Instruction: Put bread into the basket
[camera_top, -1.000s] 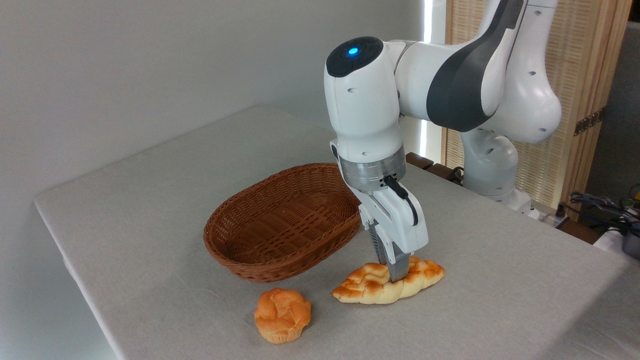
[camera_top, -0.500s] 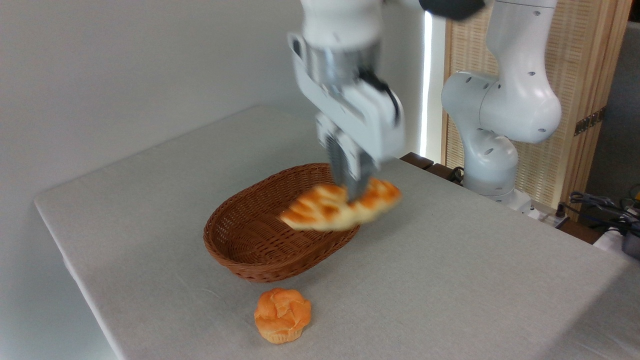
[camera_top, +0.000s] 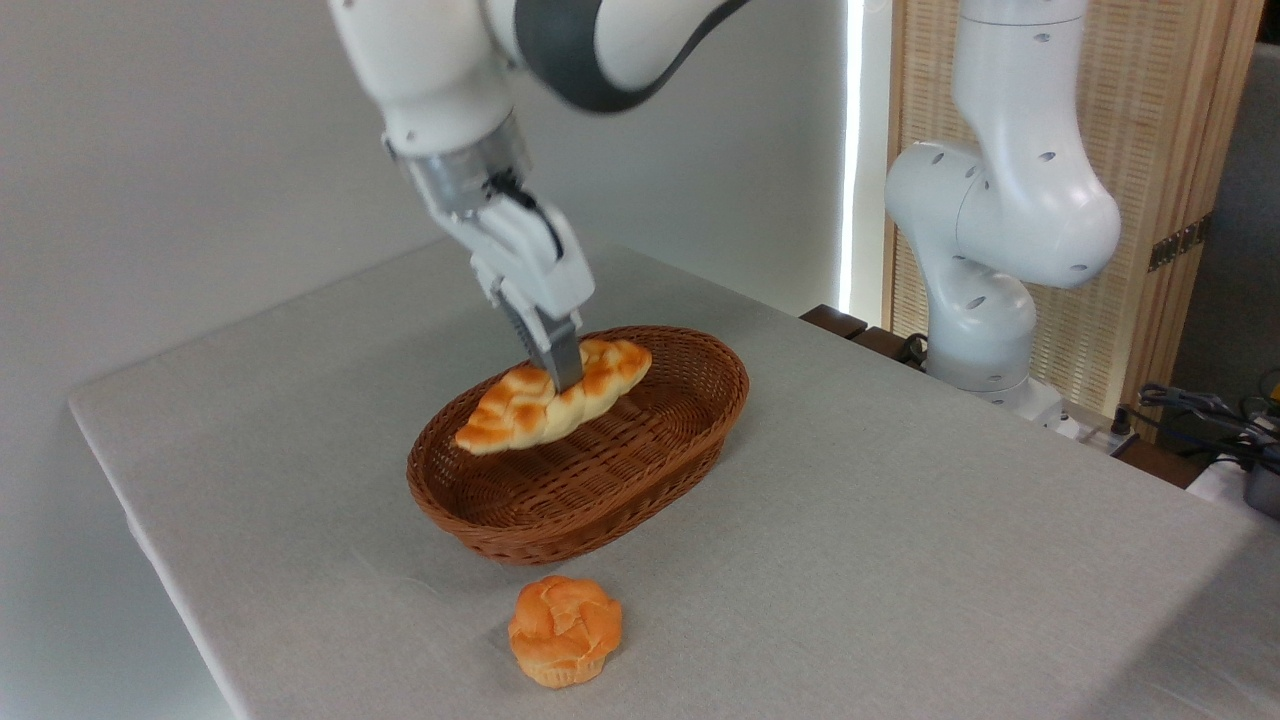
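On the grey-clothed table (camera_top: 900, 560), the gripper (camera_top: 562, 372) is clamped on the middle of the bread (camera_top: 530, 408), holding it over the basket (camera_top: 600, 500) directly beneath; carrying looks done, so next it should lower and let go.

One fixed camera looks down across the table (camera_top: 900, 560) corner.
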